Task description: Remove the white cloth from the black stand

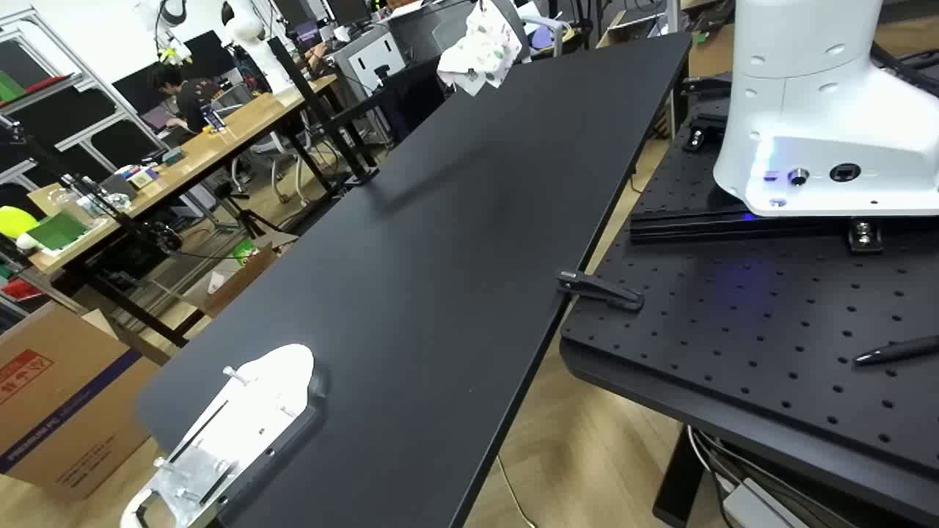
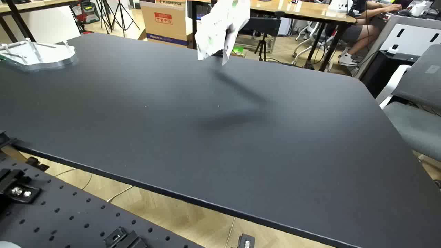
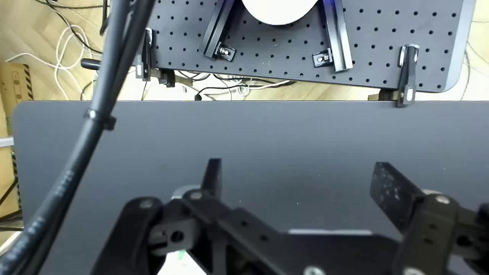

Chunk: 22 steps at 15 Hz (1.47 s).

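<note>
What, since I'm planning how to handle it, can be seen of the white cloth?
The white cloth looks like thin, soft fabric with small prints, some green. In both exterior views it hangs in folded flaps with pointed lower corners, apparently raised off the black tabletop; an exterior view cuts off its top. A black stand reaches toward it, but any contact is hidden. In the wrist view, a white-and-green patch, probably this cloth, shows partly behind the gripper; none shows between its parted jaws.

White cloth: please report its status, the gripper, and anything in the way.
Gripper open. White cloth hanging, apparently on black stand. Black cabling crosses wrist view.
</note>
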Each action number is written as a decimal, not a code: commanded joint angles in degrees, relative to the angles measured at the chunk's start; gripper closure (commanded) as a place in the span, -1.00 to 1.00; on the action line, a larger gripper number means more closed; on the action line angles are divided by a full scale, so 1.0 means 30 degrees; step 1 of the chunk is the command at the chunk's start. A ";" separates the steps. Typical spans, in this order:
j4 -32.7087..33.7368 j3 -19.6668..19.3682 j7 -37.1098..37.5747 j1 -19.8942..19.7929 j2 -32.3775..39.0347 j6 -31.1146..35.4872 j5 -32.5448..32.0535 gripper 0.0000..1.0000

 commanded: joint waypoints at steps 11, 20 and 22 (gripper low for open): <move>0.0021 -0.0371 0.0268 0.0228 -0.0020 0.0451 -0.0252 -1.00; 0.0721 -0.4181 -0.8223 0.0478 0.1385 0.5671 -0.6829 -1.00; 0.0969 -0.5332 -0.9559 0.0266 0.2205 0.7160 -0.6950 -1.00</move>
